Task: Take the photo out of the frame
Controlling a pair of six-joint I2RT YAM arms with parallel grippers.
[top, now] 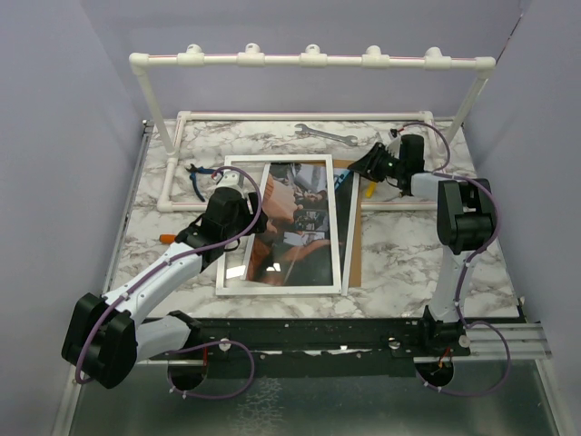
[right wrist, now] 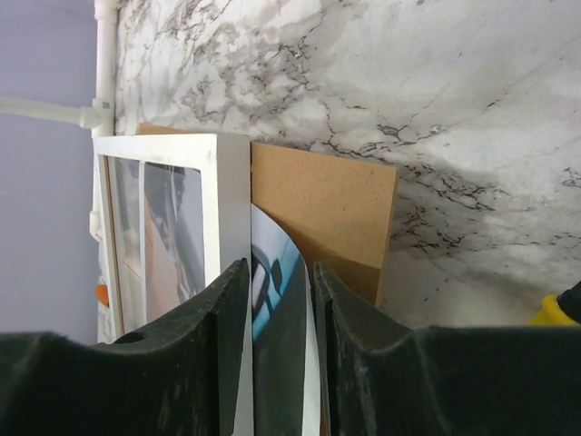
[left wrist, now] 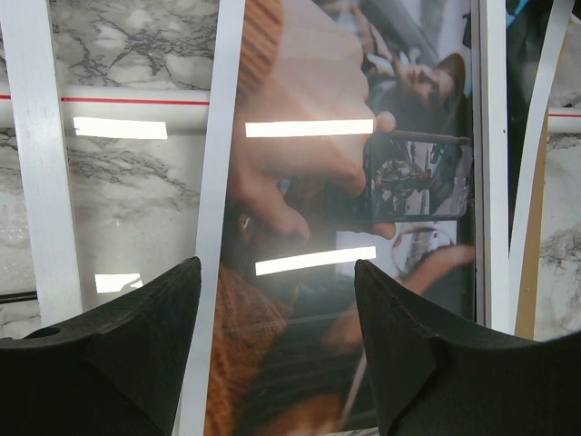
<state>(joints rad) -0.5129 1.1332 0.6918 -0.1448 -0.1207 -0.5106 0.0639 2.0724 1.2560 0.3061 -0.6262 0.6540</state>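
Little progress: I judge only the photo's right side out; withdrawal remains.
Frame [top: 281, 289]: flat, glass up.
Backing board [right wrist: 318, 200]: juts past frame's right edge.
Photo [top: 295, 213]: partly in frame, whole right edge out, far-right corner curling.
My right gripper [right wrist: 281, 272]: straddles that corner; whether clamped, I cannot tell.
My left gripper [left wrist: 277, 272]: released, above frame's left border.

The table [top: 408, 245] is white marble with grey veins. The frame [top: 337, 227] has a white border. The photo [top: 295, 218] is reddish-brown with teal and white patches. The board [right wrist: 318, 200] is plain brown. The pipe rack [top: 309, 60] is white with a thin red line. The wrench [top: 325, 134] is silver-grey.
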